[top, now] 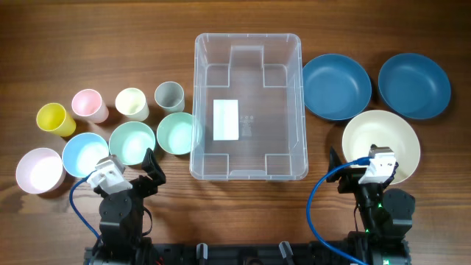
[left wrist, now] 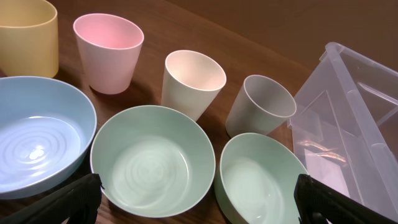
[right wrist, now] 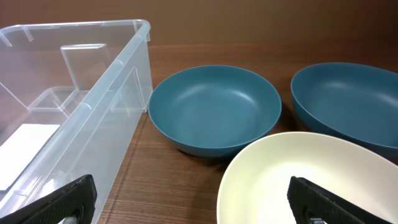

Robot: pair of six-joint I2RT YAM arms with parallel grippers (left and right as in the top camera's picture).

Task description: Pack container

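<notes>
- Left of worktop (top: 73, 44): four cups (top: 132, 103) at the back, four pastel bowls (top: 132, 142) in front.
- Left claw (left wrist: 199, 205): spread wide, free, at the near edge facing the pastel bowls.
- Container (top: 283, 110): centre of worktop, upright, white label on base.
- Right: two blue bowls (top: 336, 86), cream bowl (top: 381, 143) nearer.
- Right claw (right wrist: 196, 205): spread wide, free, by cream bowl's near rim.

a dark wooden table (top: 243, 221) with visible plank grain fills the view, evenly lit.
</notes>
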